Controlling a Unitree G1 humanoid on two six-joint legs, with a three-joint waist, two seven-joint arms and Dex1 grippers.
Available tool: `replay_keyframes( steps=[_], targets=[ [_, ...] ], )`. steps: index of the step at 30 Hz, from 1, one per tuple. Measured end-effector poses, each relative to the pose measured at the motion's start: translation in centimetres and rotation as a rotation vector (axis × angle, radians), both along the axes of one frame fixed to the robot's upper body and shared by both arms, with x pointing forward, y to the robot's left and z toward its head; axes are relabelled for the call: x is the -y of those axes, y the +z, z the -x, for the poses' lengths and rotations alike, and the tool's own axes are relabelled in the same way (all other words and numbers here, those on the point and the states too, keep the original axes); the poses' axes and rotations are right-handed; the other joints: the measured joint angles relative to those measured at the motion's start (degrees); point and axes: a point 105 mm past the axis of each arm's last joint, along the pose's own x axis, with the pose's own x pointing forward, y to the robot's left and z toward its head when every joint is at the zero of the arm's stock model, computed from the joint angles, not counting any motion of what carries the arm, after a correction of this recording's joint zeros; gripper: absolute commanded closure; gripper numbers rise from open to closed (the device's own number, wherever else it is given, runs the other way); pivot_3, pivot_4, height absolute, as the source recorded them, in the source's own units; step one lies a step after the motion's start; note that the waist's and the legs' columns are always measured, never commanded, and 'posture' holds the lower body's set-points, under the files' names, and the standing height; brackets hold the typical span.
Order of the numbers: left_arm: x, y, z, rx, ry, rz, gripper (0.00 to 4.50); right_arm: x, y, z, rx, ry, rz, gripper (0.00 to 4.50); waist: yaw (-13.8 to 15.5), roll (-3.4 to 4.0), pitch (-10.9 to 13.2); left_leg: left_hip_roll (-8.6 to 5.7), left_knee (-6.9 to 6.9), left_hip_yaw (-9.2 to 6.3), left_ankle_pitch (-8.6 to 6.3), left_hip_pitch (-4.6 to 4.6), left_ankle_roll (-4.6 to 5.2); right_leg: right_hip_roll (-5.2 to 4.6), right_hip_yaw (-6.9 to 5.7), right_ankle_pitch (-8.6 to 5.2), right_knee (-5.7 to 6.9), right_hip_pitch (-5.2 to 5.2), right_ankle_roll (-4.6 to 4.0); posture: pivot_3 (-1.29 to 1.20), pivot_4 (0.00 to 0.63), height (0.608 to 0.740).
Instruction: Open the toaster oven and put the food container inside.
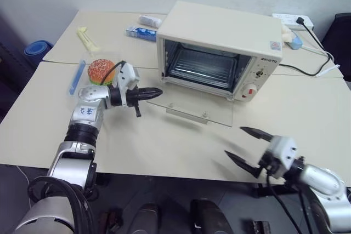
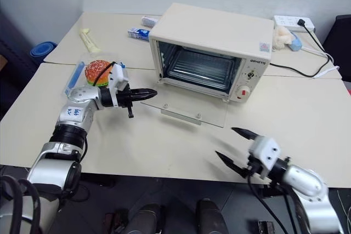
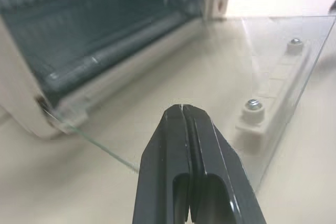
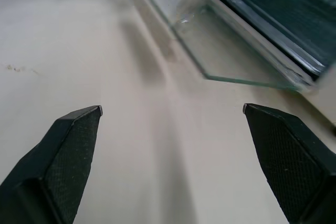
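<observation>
1. The toaster oven (image 1: 219,47) sits toward the back of the table (image 1: 164,146), its front facing the robot.
2. Its glass door (image 1: 192,105) is dropped fully open and lies flat just above the tabletop, with the bar handle (image 1: 186,114) on its outer edge.
3. The wire rack (image 1: 205,67) inside is bare.
4. The food container (image 1: 93,75), a clear box with a burger inside, rests on the table to the left of the oven, behind the left arm.
5. The left gripper (image 1: 156,91) is pinched tight and holds nothing; its tip hovers at the left corner of the open door.
6. The right gripper (image 1: 247,147) is spread wide and empty, low over the table's near edge, just off the door's right corner.
</observation>
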Motion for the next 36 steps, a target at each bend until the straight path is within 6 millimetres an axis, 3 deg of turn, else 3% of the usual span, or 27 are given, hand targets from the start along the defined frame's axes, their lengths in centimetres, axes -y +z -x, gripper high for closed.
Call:
replay_keyframes(
  steps=[4,7,10,15,16,19,22,23,24,28,32,36],
  targets=[
    [0.8,-1.8,0.6,0.022,0.043,-0.021,4.47,1.7,2.0,-0.3,0.079,-0.076,-0.060,0.00,-0.3,0.00,0.0,0.09,-0.03,-0.03,0.00,0.08,0.01,0.05,0.14,0.00,0.07,0.00,0.00,0.00,0.150,0.740],
    [0.9,-2.8,0.9,0.020,0.069,-0.013,4.47,1.7,2.6,-0.8,0.101,-0.075,-0.088,0.00,-0.6,0.01,0.0,0.10,-0.03,-0.07,0.03,0.05,-0.04,0.03,0.12,0.00,0.10,-0.02,0.00,0.00,0.150,0.740],
    [0.5,-2.9,1.5,0.055,0.115,0.004,3.93,0.7,3.7,-1.4,0.106,-0.004,-0.166,0.00,-0.8,0.02,0.0,0.09,-0.03,-0.04,0.04,0.07,-0.06,0.01,0.15,0.00,0.11,-0.02,0.00,0.00,0.150,0.740],
    [-0.2,-2.1,4.2,0.067,0.137,0.198,2.44,-1.5,5.3,-2.3,0.168,0.100,-0.186,0.00,-0.8,0.01,0.0,0.19,-0.04,-0.12,0.08,0.00,-0.16,0.03,0.09,0.00,0.05,-0.06,-0.01,0.00,0.150,0.740],
    [-0.8,-1.5,4.8,0.078,0.151,0.238,2.09,-1.8,5.4,-2.5,0.176,0.118,-0.191,0.00,-0.8,0.01,0.0,0.19,-0.05,-0.13,0.10,-0.01,-0.19,0.02,0.08,0.00,0.05,-0.06,-0.01,0.00,0.150,0.740],
    [-5.3,0.1,7.4,0.110,0.307,0.350,1.39,-3.8,6.6,-2.8,0.242,0.227,-0.192,0.00,-2.0,0.02,0.0,0.30,-0.12,-0.06,0.04,0.06,-0.22,0.06,0.14,-0.03,0.01,-0.05,-0.05,0.00,0.150,0.740],
    [-11.4,-0.3,10.4,0.099,0.568,0.346,0.55,-5.5,6.9,-3.0,0.257,0.343,-0.170,0.00,-2.2,0.04,0.0,0.30,-0.16,-0.15,-0.04,0.08,-0.09,0.05,0.06,-0.07,0.02,-0.04,-0.14,0.00,0.150,0.740],
    [-12.3,-0.7,10.9,0.088,0.616,0.346,0.20,-5.6,6.8,-3.1,0.251,0.355,-0.169,0.00,-2.0,0.03,0.0,0.30,-0.15,-0.16,-0.05,0.07,-0.07,0.03,0.05,-0.07,-0.02,-0.01,-0.14,0.00,0.150,0.740],
    [-13.9,-1.3,12.0,0.069,0.701,0.340,0.02,-6.1,6.8,-3.4,0.245,0.388,-0.169,0.00,-1.9,0.02,0.0,0.30,-0.14,-0.18,-0.08,0.07,-0.02,0.02,0.03,-0.07,-0.12,0.02,-0.14,0.00,0.150,0.740],
    [-19.1,-3.9,15.2,-0.039,0.988,0.305,0.02,-6.6,6.1,-3.8,0.227,0.435,-0.166,0.00,-0.7,0.01,0.0,0.29,-0.14,-0.27,-0.15,0.06,0.10,0.00,-0.04,-0.07,-0.27,0.12,-0.14,0.00,0.150,0.740],
    [-20.0,-4.0,15.3,-0.099,1.106,0.321,0.02,-6.6,5.4,-3.9,0.212,0.445,-0.166,0.00,0.6,0.01,0.0,0.26,-0.13,-0.31,-0.18,0.04,0.14,-0.08,-0.06,-0.06,-0.35,0.19,-0.13,0.00,0.150,0.740],
    [-18.0,-1.1,12.1,-0.175,1.139,0.471,0.02,-6.4,4.9,-4.0,0.197,0.442,-0.152,0.00,0.7,-0.01,0.0,0.19,-0.09,-0.46,-0.18,0.04,0.10,-0.11,-0.15,-0.05,-0.28,0.23,-0.11,0.00,0.150,0.740]
  ],
)
